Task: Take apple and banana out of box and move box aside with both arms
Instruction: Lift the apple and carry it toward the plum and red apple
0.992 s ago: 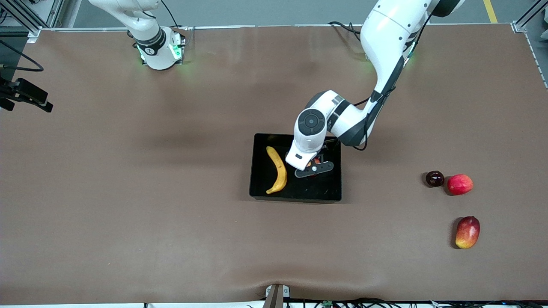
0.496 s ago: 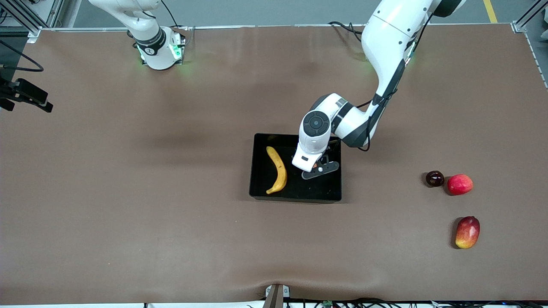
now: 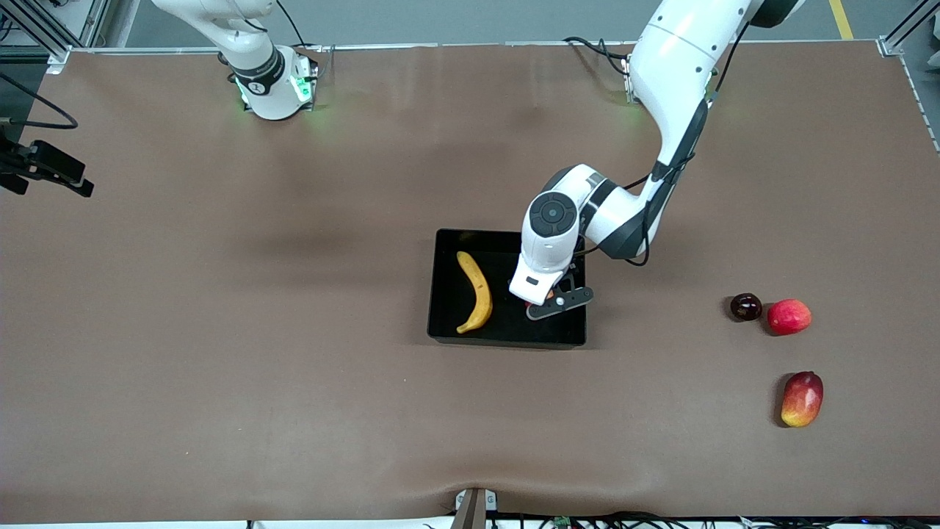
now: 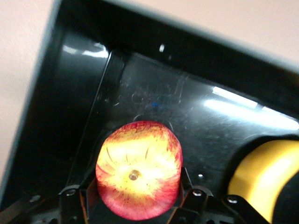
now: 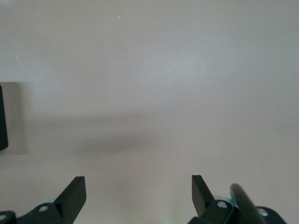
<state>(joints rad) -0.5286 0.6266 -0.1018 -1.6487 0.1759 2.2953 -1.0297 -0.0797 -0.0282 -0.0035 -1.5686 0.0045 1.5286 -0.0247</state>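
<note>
The black box (image 3: 507, 336) sits mid-table with the yellow banana (image 3: 476, 291) lying in its half toward the right arm's end. My left gripper (image 3: 549, 297) is low inside the box, at the half toward the left arm's end, shut on the red-and-yellow apple (image 4: 138, 170). In the left wrist view the apple sits between the fingers (image 4: 190, 190), over the box floor beside a glossy wall (image 4: 70, 93), with the banana (image 4: 261, 177) at the edge. My right gripper (image 5: 138, 189) is open and empty above bare table, and the right arm waits.
A dark maroon fruit (image 3: 745, 306), a round red fruit (image 3: 789, 317) and a red-yellow mango (image 3: 802, 398) lie on the table toward the left arm's end. A black device (image 3: 44, 167) shows at the table edge at the right arm's end.
My left gripper has moved with the apple across the box toward the left arm's end and nearer the front camera. The banana and box have not moved.
</note>
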